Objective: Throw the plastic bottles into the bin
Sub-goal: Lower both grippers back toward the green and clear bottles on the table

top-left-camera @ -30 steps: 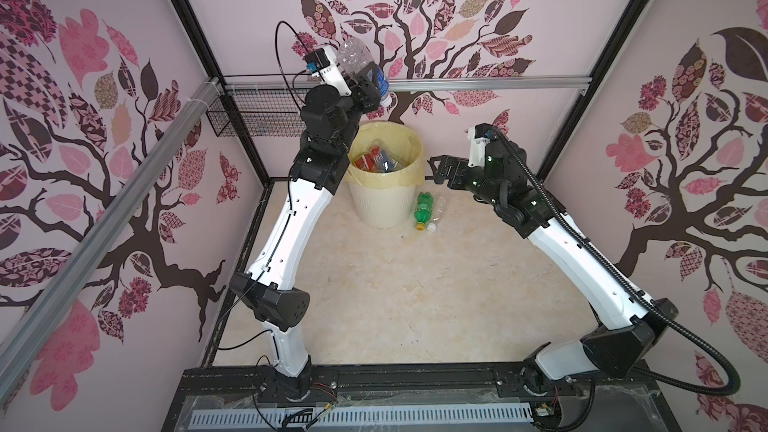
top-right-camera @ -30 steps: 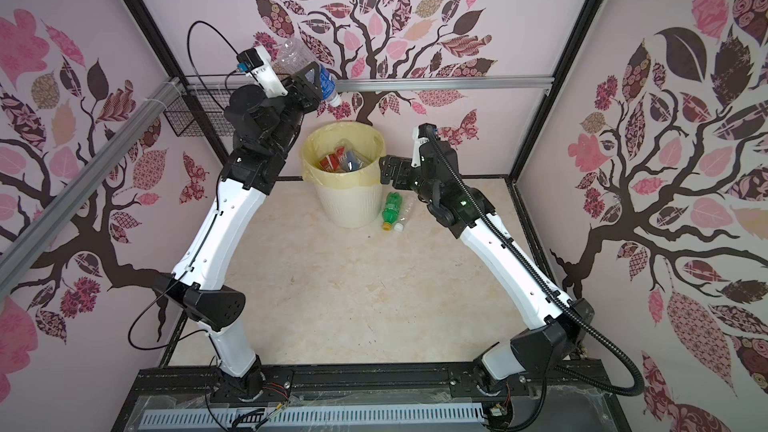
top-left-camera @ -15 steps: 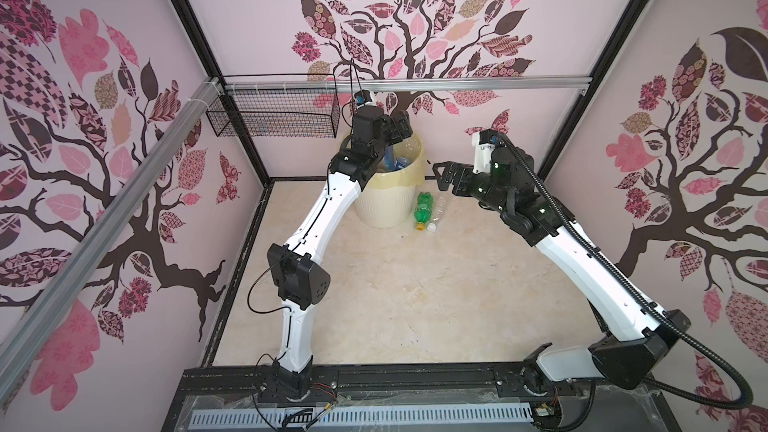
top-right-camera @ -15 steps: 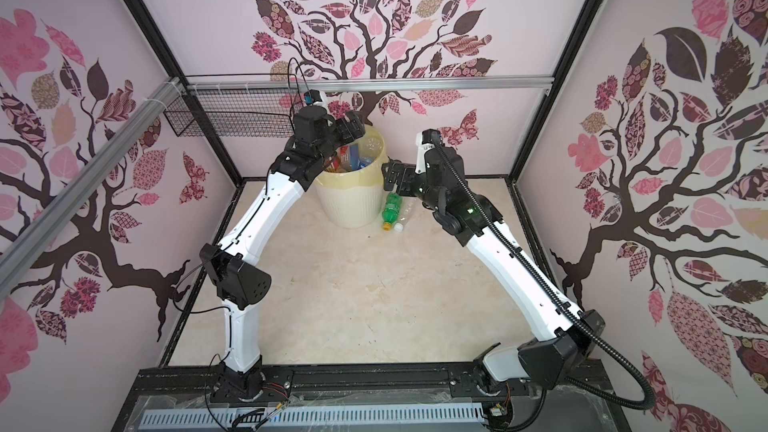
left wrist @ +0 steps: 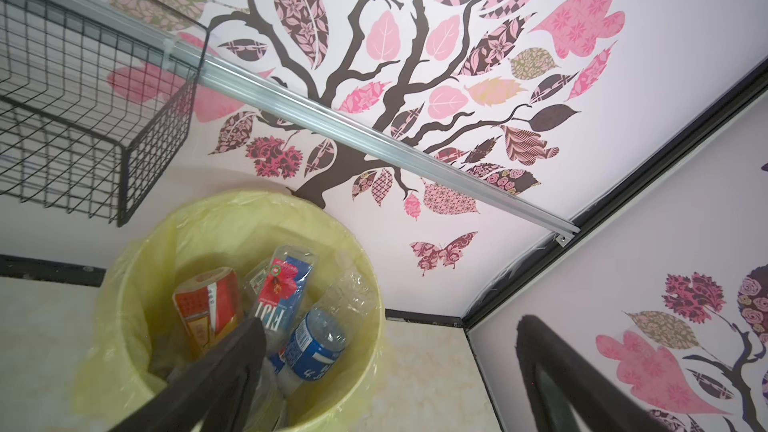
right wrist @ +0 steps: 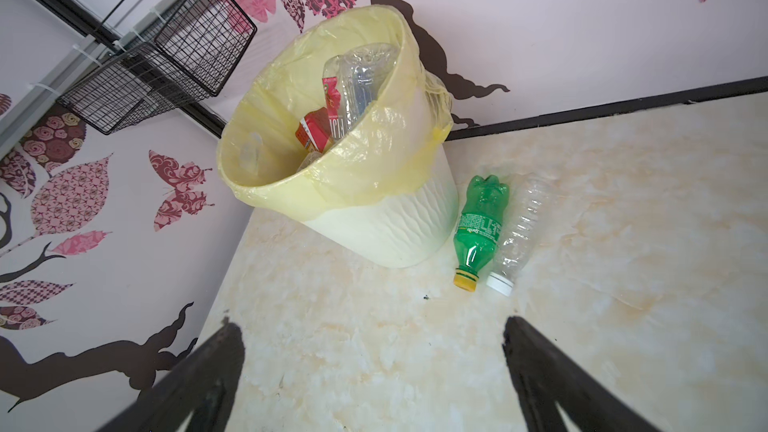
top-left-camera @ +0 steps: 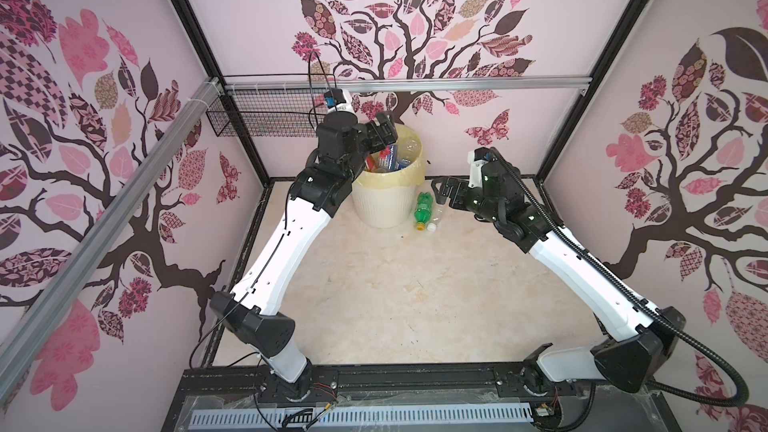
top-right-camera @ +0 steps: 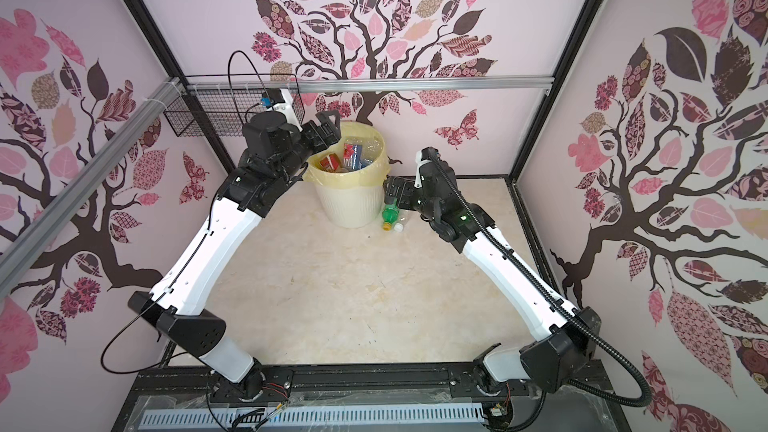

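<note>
1. Marbled floor [top-left-camera: 395, 284] carries the bin [top-left-camera: 386, 209], with plastic bottles [left wrist: 316, 342] piled inside.
2. Our left gripper [top-left-camera: 384, 135] hangs over its rim, spread wide and empty.
3. Our right gripper [right wrist: 372, 324] gapes empty near a green bottle [right wrist: 482, 222] and a clear bottle [right wrist: 519, 226] lying beside the bin.

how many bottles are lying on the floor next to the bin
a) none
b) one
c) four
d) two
d: a green bottle with a yellow cap and a clear bottle with a white cap lie side by side beside the bin.
</note>
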Robot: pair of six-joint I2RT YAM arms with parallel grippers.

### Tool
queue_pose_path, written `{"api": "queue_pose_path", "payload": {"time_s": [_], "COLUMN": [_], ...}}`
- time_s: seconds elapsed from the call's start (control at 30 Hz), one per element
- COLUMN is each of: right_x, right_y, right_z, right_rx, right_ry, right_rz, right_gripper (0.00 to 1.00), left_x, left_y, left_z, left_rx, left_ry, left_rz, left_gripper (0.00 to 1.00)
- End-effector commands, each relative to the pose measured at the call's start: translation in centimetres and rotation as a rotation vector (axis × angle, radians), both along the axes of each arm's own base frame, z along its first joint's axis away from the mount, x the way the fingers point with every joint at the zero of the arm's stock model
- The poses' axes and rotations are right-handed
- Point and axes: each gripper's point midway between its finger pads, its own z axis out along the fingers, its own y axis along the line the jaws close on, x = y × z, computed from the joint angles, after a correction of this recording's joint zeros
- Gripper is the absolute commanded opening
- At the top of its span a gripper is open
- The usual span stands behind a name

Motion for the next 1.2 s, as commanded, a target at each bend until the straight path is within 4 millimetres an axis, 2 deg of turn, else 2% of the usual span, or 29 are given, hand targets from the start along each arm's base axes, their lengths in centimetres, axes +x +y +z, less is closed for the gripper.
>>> {"api": "queue_pose_path", "payload": {"time_s": [0.0,0.17,0.4,0.63,0.77,0.93,1.03,1.17], "right_x": [-0.3,1.0,2.7,5.2,7.4,10.5,12.6,15.4], "right_y": [-1.5,-2.1,-2.8,-4.3,-4.7,-4.7,-4.5,-4.2], "right_z": [1.2,-2.1,-7.1,-13.1,-16.2,-19.7,-21.4,-23.0], "right_rx": [0.013,-0.061,-0.086,-0.090,-0.092,-0.091,-0.090,-0.076], "right_ry": [-0.006,0.100,0.210,0.337,0.398,0.461,0.486,0.495], "right_rz": [-0.073,-0.132,-0.186,-0.228,-0.239,-0.248,-0.255,-0.259], "right_gripper": [1.00,1.00,1.00,0.99,0.99,1.00,1.00,0.98], "left_x": [-1.5,-4.8,-7.7,-9.3,-9.9,-10.8,-11.2,-11.4], "left_y": [0.8,1.6,1.7,0.5,-0.4,-1.3,-1.4,-1.4], "left_z": [-3.0,-5.5,-12.3,-18.6,-22.5,-26.4,-28.0,-29.0], "left_rx": [0.038,0.057,0.071,0.080,0.089,0.102,0.117,0.145], "left_ry": [0.077,0.132,0.274,0.414,0.501,0.593,0.629,0.652], "left_rz": [0.003,-0.034,-0.079,-0.161,-0.210,-0.273,-0.288,-0.299], "left_gripper": [0.97,0.97,0.97,0.97,0.97,0.97,0.97,0.97]}}
